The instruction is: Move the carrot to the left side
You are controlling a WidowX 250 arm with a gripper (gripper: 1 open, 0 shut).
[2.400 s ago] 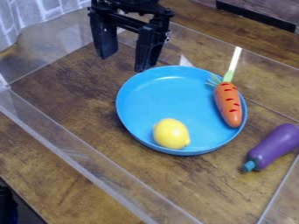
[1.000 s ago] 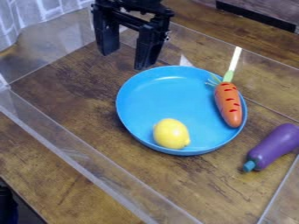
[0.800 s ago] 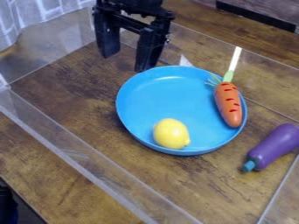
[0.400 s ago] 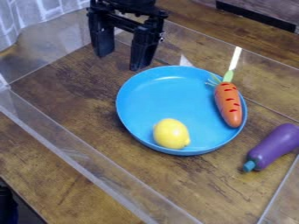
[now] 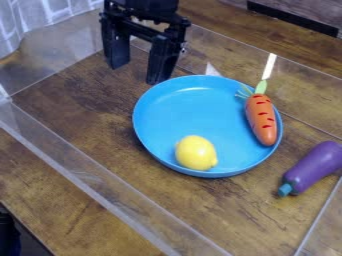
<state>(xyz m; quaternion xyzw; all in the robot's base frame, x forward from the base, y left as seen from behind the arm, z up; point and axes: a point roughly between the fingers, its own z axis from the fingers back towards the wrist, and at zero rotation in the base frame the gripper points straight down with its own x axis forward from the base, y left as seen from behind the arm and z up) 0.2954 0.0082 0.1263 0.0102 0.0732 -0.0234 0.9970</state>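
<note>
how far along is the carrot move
Nothing is done yet: the carrot lies on the right rim of the blue plate, beside the lemon. The pincer hangs open and empty over the table, up left of the plate. Reaching, gripping and carrying the carrot left all remain.

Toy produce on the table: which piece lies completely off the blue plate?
The purple eggplant, on bare wood right of the blue plate. The lemon sits inside it; the carrot rests on its right rim.
</note>
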